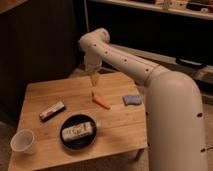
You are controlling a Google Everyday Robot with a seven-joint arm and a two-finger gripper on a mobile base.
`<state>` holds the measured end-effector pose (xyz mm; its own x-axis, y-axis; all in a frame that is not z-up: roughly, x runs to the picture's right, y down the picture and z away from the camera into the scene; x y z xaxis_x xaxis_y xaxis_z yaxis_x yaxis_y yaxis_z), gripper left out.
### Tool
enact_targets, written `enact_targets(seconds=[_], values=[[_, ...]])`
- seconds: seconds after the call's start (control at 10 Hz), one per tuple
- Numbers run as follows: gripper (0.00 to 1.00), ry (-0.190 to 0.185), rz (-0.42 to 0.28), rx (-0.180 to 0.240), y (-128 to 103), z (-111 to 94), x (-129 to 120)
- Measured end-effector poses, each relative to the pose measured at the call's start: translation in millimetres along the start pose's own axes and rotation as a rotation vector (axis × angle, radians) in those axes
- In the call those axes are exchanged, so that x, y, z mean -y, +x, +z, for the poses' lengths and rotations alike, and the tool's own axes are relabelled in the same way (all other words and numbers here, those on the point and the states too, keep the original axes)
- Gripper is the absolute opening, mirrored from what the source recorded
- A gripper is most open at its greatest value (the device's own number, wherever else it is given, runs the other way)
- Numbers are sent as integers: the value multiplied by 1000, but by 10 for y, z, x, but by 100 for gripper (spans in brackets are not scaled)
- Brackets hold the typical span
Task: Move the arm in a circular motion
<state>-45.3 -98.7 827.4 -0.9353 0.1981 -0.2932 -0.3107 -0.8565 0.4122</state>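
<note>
Arm (125, 62) comes in from the frame's right, elbow high, last segment pointing straight down over the far-middle of the table (120, 127). Gripper (94, 79) hangs clear above the wood, and I cannot tell whether it is open or shut; I see nothing held. Orange carrot-like piece (101, 102) lies just in front of it, blue sponge (132, 100) farther right. Black bowl (64, 141) holds a white bottle (77, 131); I can't read what's in the white cup (23, 141).

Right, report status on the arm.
Gripper hangs tip-down over the table, far side. The arm bent high at the elbow, touching nothing. Orange item and blue sponge lie below, apart.
</note>
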Motion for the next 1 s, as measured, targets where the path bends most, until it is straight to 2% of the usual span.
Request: enact_targets(seconds=[0.3, 0.6, 0.8, 1.0], values=[[67, 16, 76, 2, -438, 6, 43], [67, 31, 134, 6, -640, 0, 332], [67, 42, 155, 6, -688, 6, 515], [67, 59, 184, 4, -711, 27, 815]])
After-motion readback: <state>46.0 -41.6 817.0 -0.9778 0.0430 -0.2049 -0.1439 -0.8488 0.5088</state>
